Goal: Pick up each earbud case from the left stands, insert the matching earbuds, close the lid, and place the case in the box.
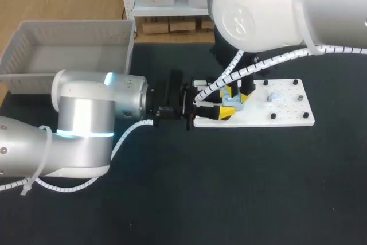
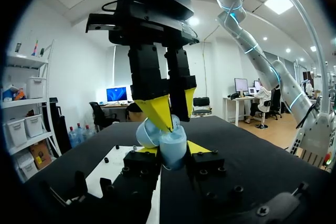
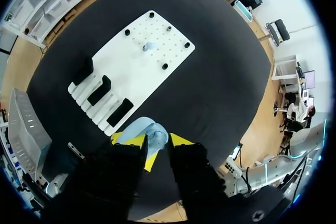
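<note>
A pale blue earbud case (image 2: 169, 146) stands with its lid (image 2: 143, 134) open between the yellow tips of my left gripper (image 2: 173, 150), which is shut on it from both sides. My right gripper (image 2: 176, 109) hangs straight down over the case, its tips a narrow gap apart right at the case's opening, with part of the case visible between them. From above, the case (image 1: 236, 101) is at the white board's left part, held by the left gripper (image 1: 225, 111) under the right gripper (image 1: 238, 91). In the right wrist view the case (image 3: 150, 130) lies just beyond the right gripper (image 3: 156, 142).
The white board (image 1: 289, 113) carries black stands (image 3: 100, 90) on its left, small black pegs and one pale earbud (image 1: 272, 96). A grey box (image 1: 69, 50) sits at the table's back left. Bare black tabletop (image 1: 229, 187) fills the front.
</note>
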You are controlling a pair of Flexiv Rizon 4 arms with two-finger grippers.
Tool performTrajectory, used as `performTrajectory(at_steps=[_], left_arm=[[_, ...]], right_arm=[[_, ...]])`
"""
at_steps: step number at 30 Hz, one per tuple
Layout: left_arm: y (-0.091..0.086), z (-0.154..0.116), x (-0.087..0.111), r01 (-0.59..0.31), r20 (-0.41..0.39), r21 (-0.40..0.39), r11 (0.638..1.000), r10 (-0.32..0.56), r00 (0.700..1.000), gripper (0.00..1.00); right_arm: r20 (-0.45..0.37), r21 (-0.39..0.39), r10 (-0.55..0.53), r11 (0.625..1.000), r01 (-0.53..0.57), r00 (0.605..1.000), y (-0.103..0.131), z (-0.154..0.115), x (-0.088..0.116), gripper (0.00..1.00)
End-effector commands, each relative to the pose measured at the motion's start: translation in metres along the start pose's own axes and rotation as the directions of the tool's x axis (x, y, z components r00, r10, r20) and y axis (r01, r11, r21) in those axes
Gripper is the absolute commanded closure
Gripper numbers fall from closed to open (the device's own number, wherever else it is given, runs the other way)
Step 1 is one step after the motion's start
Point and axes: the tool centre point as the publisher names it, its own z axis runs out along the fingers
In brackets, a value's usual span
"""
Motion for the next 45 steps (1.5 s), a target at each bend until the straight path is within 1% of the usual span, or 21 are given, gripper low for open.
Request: performTrajectory(at_steps=[1, 3, 6, 8, 9, 10, 12, 13, 14, 15, 17, 20, 21, 23, 24, 25, 31, 34, 38, 40, 45], left_arm=[[-0.003, 0.001, -0.001, -0.004, 0.003, -0.005, 1.000, 0.004, 1.000, 1.00], [-0.003, 0.001, -0.001, -0.004, 0.003, -0.005, 1.000, 0.004, 1.000, 1.00], [-0.003, 0.001, -0.001, -0.004, 0.003, -0.005, 1.000, 0.004, 1.000, 1.00], [-0.003, 0.001, -0.001, -0.004, 0.003, -0.005, 1.000, 0.004, 1.000, 1.00], [-0.003, 0.001, -0.001, -0.004, 0.003, -0.005, 1.000, 0.004, 1.000, 1.00], [-0.003, 0.001, -0.001, -0.004, 0.003, -0.005, 1.000, 0.004, 1.000, 1.00], [-0.003, 0.001, -0.001, -0.004, 0.003, -0.005, 1.000, 0.004, 1.000, 1.00], [-0.003, 0.001, -0.001, -0.004, 0.003, -0.005, 1.000, 0.004, 1.000, 1.00], [-0.003, 0.001, -0.001, -0.004, 0.003, -0.005, 1.000, 0.004, 1.000, 1.00], [-0.003, 0.001, -0.001, -0.004, 0.003, -0.005, 1.000, 0.004, 1.000, 1.00], [-0.003, 0.001, -0.001, -0.004, 0.003, -0.005, 1.000, 0.004, 1.000, 1.00], [-0.003, 0.001, -0.001, -0.004, 0.003, -0.005, 1.000, 0.004, 1.000, 1.00], [-0.003, 0.001, -0.001, -0.004, 0.003, -0.005, 1.000, 0.004, 1.000, 1.00], [-0.003, 0.001, -0.001, -0.004, 0.003, -0.005, 1.000, 0.004, 1.000, 1.00], [-0.003, 0.001, -0.001, -0.004, 0.003, -0.005, 1.000, 0.004, 1.000, 1.00], [-0.003, 0.001, -0.001, -0.004, 0.003, -0.005, 1.000, 0.004, 1.000, 1.00], [-0.003, 0.001, -0.001, -0.004, 0.003, -0.005, 1.000, 0.004, 1.000, 1.00], [-0.003, 0.001, -0.001, -0.004, 0.003, -0.005, 1.000, 0.004, 1.000, 1.00], [-0.003, 0.001, -0.001, -0.004, 0.003, -0.005, 1.000, 0.004, 1.000, 1.00], [-0.003, 0.001, -0.001, -0.004, 0.003, -0.005, 1.000, 0.004, 1.000, 1.00], [-0.003, 0.001, -0.001, -0.004, 0.003, -0.005, 1.000, 0.004, 1.000, 1.00]], right_arm=[[-0.011, -0.034, -0.007, 0.999, 0.006, 1.000, -0.011, -0.005, 0.002, 0.00], [-0.020, -0.059, -0.016, 0.998, 0.015, 1.000, -0.020, -0.011, 0.005, 0.00], [-0.031, -0.121, -0.043, 0.992, 0.039, 0.999, -0.035, -0.020, 0.004, 0.00], [-0.037, -0.187, -0.073, 0.980, 0.065, 0.997, -0.045, -0.025, 0.000, 0.13], [-0.009, -0.212, -0.098, 0.973, 0.094, 0.995, -0.049, -0.026, -0.003, 0.24], [0.019, -0.236, -0.136, 0.962, 0.136, 0.991, -0.053, -0.027, -0.006, 0.33], [0.058, -0.290, -0.196, 0.935, 0.204, 0.979, -0.060, -0.029, -0.012, 0.40], [0.090, -0.295, -0.222, 0.925, 0.239, 0.971, -0.063, -0.028, -0.014, 0.43], [0.111, -0.299, -0.232, 0.920, 0.255, 0.966, -0.065, -0.027, -0.017, 0.48], [0.113, -0.319, -0.235, 0.911, 0.259, 0.965, -0.066, -0.027, -0.022, 0.50], [0.131, -0.340, -0.233, 0.902, 0.265, 0.964, -0.068, -0.026, -0.033, 0.38], [0.134, -0.347, -0.234, 0.899, 0.267, 0.963, -0.068, -0.023, -0.047, 0.37], [0.135, -0.347, -0.236, 0.899, 0.268, 0.962, -0.067, -0.021, -0.051, 0.34], [0.146, -0.346, -0.253, 0.893, 0.289, 0.956, -0.065, -0.018, -0.058, 0.22], [0.154, -0.343, -0.260, 0.890, 0.299, 0.953, -0.064, -0.016, -0.061, 0.24], [0.161, -0.346, -0.269, 0.886, 0.309, 0.950, -0.063, -0.015, -0.063, 0.30], [0.194, -0.333, -0.319, 0.868, 0.368, 0.928, -0.053, -0.004, -0.078, 0.37], [0.200, -0.320, -0.343, 0.862, 0.392, 0.918, -0.048, 0.003, -0.087, 0.44], [0.218, -0.281, -0.385, 0.855, 0.436, 0.897, -0.041, 0.014, -0.096, 0.47], [0.226, -0.266, -0.408, 0.848, 0.459, 0.884, -0.038, 0.019, -0.099, 0.51], [0.254, -0.233, -0.461, 0.824, 0.516, 0.850, -0.030, 0.033, -0.104, 0.50]])
